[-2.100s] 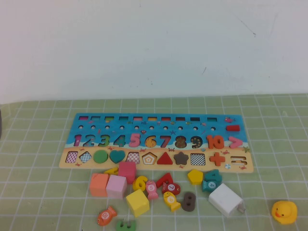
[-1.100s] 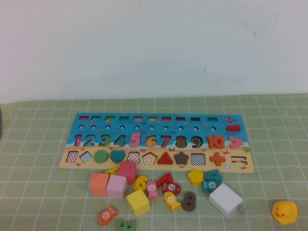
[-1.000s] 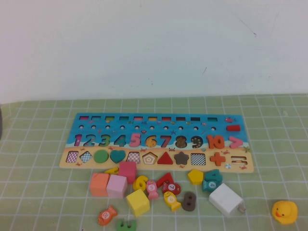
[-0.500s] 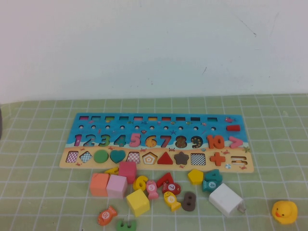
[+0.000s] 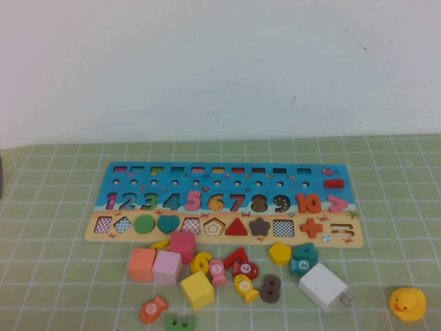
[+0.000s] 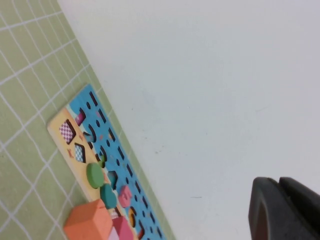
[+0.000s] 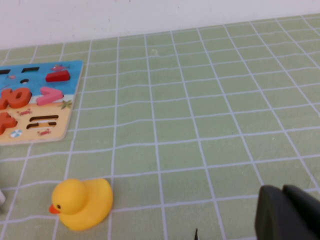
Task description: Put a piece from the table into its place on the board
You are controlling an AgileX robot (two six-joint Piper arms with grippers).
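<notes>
The number-and-shape board (image 5: 227, 181) lies flat in the middle of the green checked mat. Loose pieces lie in front of it: a pink cube (image 5: 182, 245), an orange cube (image 5: 142, 264), a yellow cube (image 5: 197, 289), a yellow 6 (image 5: 200, 262), a red 7 (image 5: 235, 258), a yellow pentagon (image 5: 279, 253), a teal 4 (image 5: 303, 258) and a brown 8 (image 5: 269, 288). Neither gripper shows in the high view. My left gripper (image 6: 278, 187) is shut and empty, off to the board's (image 6: 95, 130) left. My right gripper (image 7: 282, 195) is shut and empty, well above the mat right of the board (image 7: 45, 132).
A white block (image 5: 323, 286) and a yellow rubber duck (image 5: 407, 303) sit at the front right; the duck also shows in the right wrist view (image 7: 82, 202). An orange fish piece (image 5: 152, 309) and a green piece (image 5: 180, 322) lie at the front edge. A white wall stands behind the mat.
</notes>
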